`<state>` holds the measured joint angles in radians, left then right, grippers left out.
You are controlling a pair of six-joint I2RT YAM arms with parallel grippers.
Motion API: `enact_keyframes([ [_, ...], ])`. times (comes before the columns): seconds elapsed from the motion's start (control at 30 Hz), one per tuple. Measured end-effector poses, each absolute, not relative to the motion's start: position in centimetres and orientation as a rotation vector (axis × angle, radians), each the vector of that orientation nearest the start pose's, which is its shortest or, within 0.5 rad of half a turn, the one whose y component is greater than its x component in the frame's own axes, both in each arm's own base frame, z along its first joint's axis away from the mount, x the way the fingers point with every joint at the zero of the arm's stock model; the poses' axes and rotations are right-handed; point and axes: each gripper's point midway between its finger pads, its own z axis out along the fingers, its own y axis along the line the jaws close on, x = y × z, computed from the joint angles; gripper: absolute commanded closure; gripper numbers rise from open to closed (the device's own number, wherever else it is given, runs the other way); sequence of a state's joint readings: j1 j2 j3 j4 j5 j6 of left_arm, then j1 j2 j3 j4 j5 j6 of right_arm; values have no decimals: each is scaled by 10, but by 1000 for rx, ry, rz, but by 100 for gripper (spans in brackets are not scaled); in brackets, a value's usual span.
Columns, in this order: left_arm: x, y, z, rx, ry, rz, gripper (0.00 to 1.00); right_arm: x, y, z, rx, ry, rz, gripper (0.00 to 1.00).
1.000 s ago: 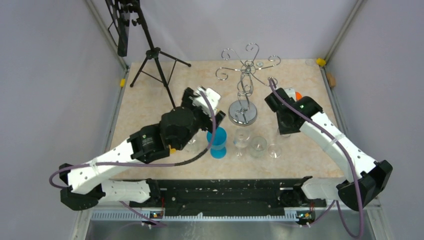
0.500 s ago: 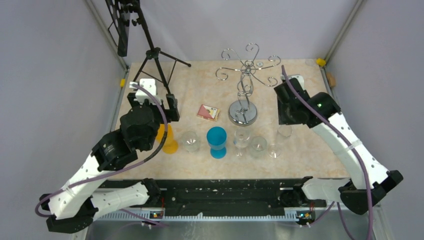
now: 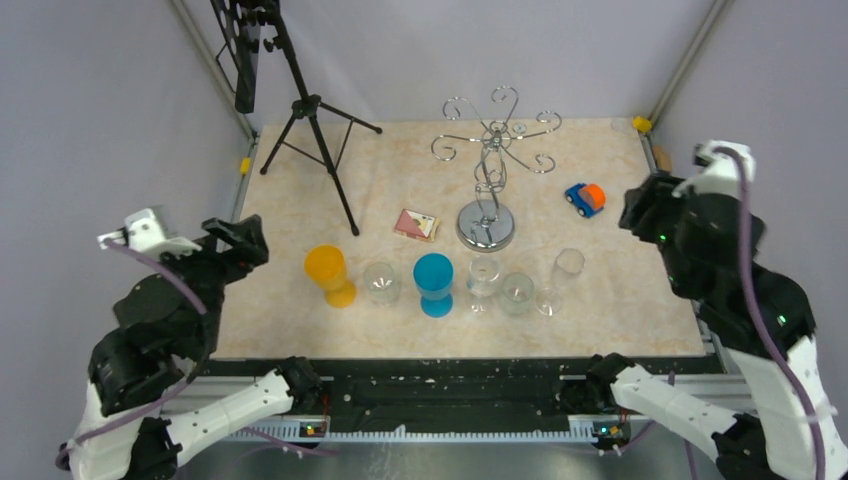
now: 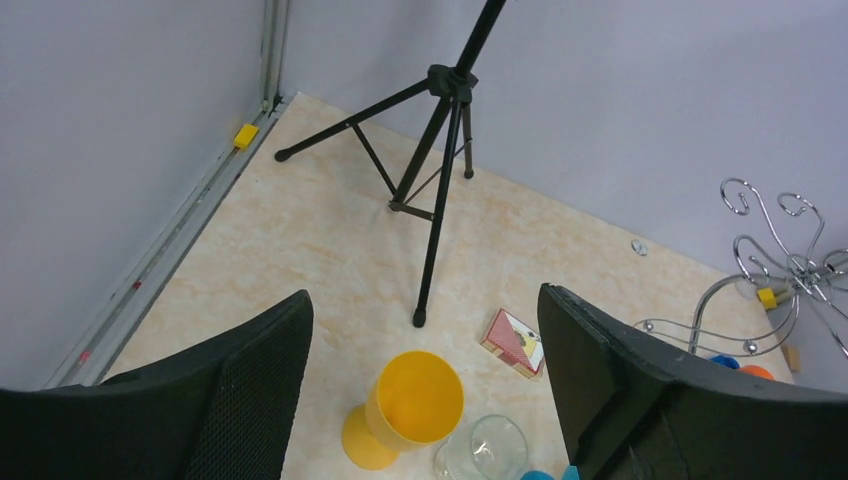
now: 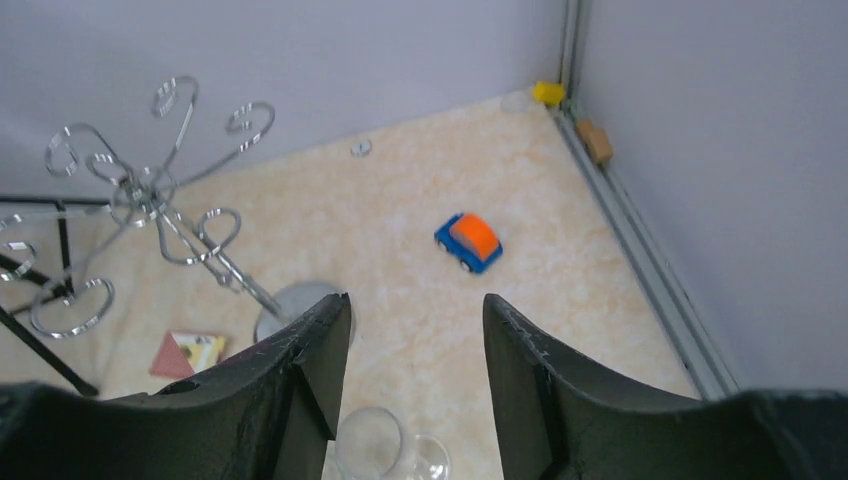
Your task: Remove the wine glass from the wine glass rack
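Note:
The chrome wine glass rack [image 3: 490,140] stands on its disc base at the back middle, and no glass hangs on its arms. It also shows in the left wrist view [image 4: 780,255] and the right wrist view [image 5: 150,190]. Several clear wine glasses stand in a row in front of it, one [image 3: 567,267] at the right end and one [image 3: 483,280] in the middle. My left gripper [image 3: 238,243] is open and empty, raised over the table's left edge. My right gripper [image 3: 640,208] is open and empty, raised over the right edge.
A yellow cup [image 3: 327,272] and a blue cup [image 3: 434,282] stand in the glass row. A black tripod [image 3: 310,120] stands at the back left. A card box [image 3: 415,224] lies by the rack base. A toy car [image 3: 584,198] sits to the right.
Both arms have drawn back and up from the middle to the table's sides. The right gripper has left a clear glass standing at the row's right end.

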<state>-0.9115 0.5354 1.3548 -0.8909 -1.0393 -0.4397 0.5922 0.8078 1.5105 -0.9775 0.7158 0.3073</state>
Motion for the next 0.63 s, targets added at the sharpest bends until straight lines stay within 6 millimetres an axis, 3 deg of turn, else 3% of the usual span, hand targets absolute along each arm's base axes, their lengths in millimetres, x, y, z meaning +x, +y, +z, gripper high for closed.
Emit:
enact_keyframes([
  [0.1,159,30,424,-439,1532,-206,8,188,-15,443,351,1563,27,48],
  [0.27,155,40,422,-451,1529,-176,4,180,-36,465,453,1423,11,48],
  [0.63,155,47,425,-440,1517,-115,1,190,-37,465,472,1397,-37,48],
])
